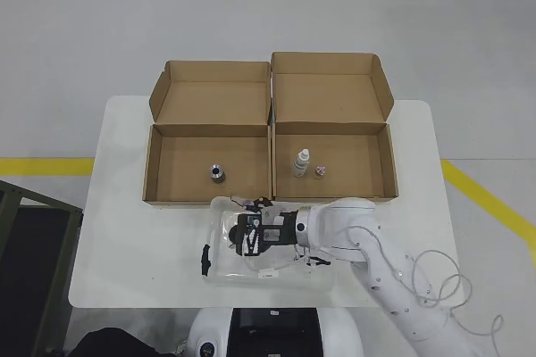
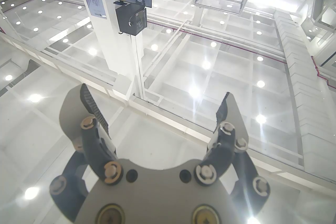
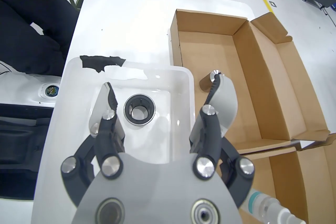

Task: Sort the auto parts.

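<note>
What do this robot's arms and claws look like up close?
The right arm is glossy white, rounded, with a thin pale cable looping alongside. The right gripper and left gripper match: grey metal base plate, black link bars with round bolts, two curved grey fingers lined with black toothed pads.

Ring (image 3: 139, 109) in tray (image 1: 221, 268); left box (image 1: 183, 165), right box (image 1: 357, 161) behind.

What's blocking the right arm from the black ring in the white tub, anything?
Likely nothing, so yes: the right gripper hangs over the white tub, fingers open, and the black ring lies uncovered on its floor below them.
</note>
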